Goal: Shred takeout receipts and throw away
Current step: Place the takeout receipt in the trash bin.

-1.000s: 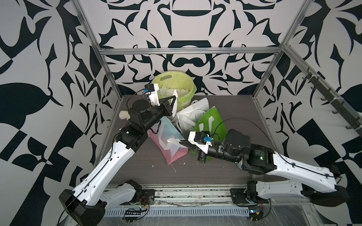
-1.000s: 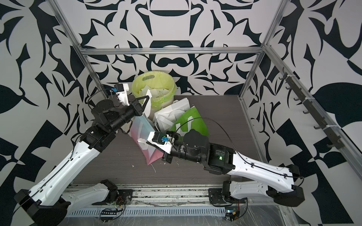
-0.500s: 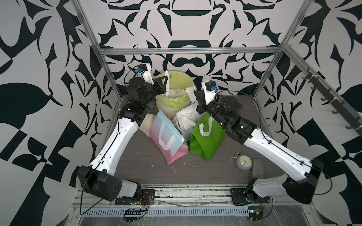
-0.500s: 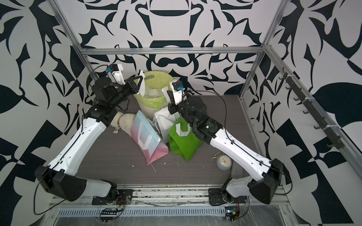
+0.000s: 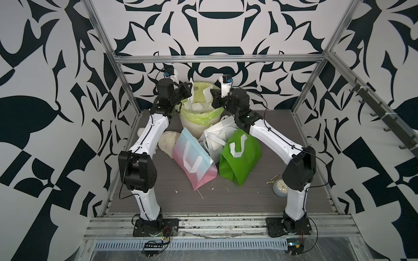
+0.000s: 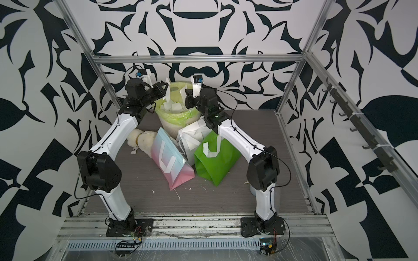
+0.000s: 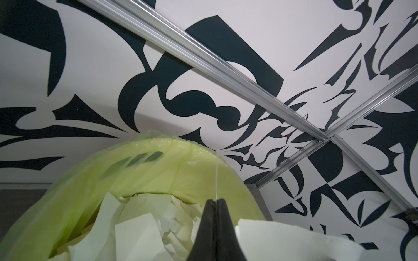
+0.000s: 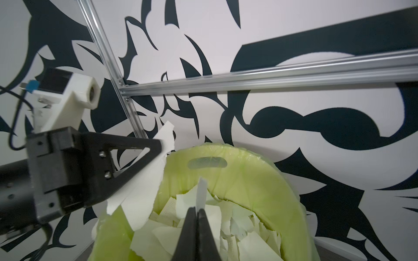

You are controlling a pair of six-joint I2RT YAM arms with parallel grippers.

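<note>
A torn receipt hangs in two pieces over the bin (image 5: 192, 126). Your left tool (image 8: 161, 145) pinches the broad scrap (image 8: 144, 192) and your right tool (image 8: 197, 211) pinches another broad scrap (image 8: 201, 192), both sets of jaws pressed tight on paper. Beneath them the green-lined bin is heaped with white scraps (image 8: 237, 226).

The step in hand looks like the throw-away, since both pieces sit above the liner's mouth. The next move calls for you to spread each tool and let the paper fall. Keep the left scrap inside the rim, because part of it hangs near the liner's edge. Thin paper may cling to a pad, so a look after release seems wise.

In front of the bin on the table (image 5: 226, 203) lie a pink-and-blue bag (image 5: 192, 162), a white bag (image 5: 217, 135) and a green bag (image 5: 239, 158), with a plush toy (image 5: 166, 144) by the left arm.

Whether more receipts wait is hard to say. The bags' insides are hidden, and both top views show only small flecks (image 5: 176, 192) on the table. In the left wrist view the held paper shows edge-on as a bare line. A small round object (image 5: 278, 188) by the right arm's base is partly covered.
</note>
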